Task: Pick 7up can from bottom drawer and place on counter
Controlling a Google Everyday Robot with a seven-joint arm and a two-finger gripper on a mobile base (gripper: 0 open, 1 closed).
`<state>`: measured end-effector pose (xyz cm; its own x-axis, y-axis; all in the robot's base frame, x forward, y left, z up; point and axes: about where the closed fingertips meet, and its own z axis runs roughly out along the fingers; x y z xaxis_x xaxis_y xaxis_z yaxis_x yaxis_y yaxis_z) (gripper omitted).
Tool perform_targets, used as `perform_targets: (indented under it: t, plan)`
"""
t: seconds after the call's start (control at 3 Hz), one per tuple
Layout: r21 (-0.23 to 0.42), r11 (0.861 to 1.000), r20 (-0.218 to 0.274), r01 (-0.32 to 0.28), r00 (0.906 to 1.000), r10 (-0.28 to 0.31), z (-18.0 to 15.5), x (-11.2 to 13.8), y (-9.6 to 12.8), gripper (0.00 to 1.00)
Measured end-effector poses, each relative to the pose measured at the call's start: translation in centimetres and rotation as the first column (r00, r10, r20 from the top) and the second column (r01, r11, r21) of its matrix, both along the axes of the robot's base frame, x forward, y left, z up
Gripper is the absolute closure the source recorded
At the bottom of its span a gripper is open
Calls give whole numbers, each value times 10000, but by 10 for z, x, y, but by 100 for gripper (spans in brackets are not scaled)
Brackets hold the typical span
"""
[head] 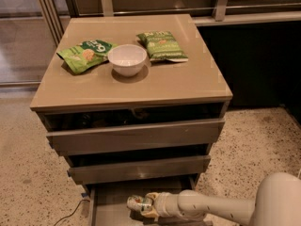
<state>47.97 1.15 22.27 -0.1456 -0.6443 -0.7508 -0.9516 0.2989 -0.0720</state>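
Speckled flooring [256, 140] surrounds a low three-drawer cabinet whose glossy beige counter [160, 86] carries a white bowl [127, 59] and two green snack bags, one to the left of the bowl [86, 54] and one behind it to the right [162, 45]. The two upper drawers sit slightly ajar. The bottom drawer [110, 197] is pulled out toward the camera, with its flat grey floor exposed.

The robot's pale arm [211, 207] reaches in from the lower right, low over that drawer. Its gripper [150, 205] is right at the 7up can [139, 203], which appears to lie on its side within the drawer space, its end facing left. The gripper's tip and the can meet or overlap, and it has closed on the can and raised it off the drawer floor.

As a judgement, the task is in its early-middle part. The drawer is open and the reach to the can is made. The grasp is only just secured. What remains is most of the work: lifting the can out of the drawer, past the fronts of the two drawers above, and setting it on a bare part of the counter, where the front half looks free.
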Motion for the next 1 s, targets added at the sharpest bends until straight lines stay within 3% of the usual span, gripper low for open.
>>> perform_targets:
  t: [0.33,0.67,1.0]
  plan:
    - [-370,9992,72,116,9999,-113,32,-8,-19,100]
    - [-662,9971,669,376,9972,-332,94,-17,-47,100]
    - [-537,9964,1248,663,9904,-592,140,-19,-64,100]
